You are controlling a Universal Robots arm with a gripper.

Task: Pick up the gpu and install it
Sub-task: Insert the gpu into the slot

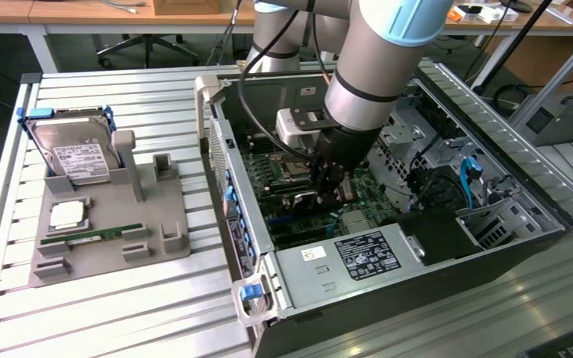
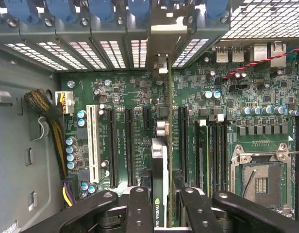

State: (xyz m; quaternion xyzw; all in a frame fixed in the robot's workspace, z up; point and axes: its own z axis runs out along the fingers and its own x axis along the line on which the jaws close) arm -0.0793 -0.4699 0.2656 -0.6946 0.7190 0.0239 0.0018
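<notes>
In the exterior view, the robot arm (image 1: 366, 74) reaches down into the open computer case (image 1: 555, 216), with its gripper (image 1: 328, 186) low over the motherboard (image 1: 277, 175). On the exterior view's left, a grey tray (image 1: 157, 224) holds a hard drive (image 1: 77, 153) and a RAM stick (image 1: 92, 237). In the wrist view, the black fingers (image 2: 140, 204) pinch the gpu (image 2: 159, 160) from both sides. The card stands edge-on among the expansion slots (image 2: 113, 145), its bracket (image 2: 160, 63) at the rear openings; whether it is seated I cannot tell.
</notes>
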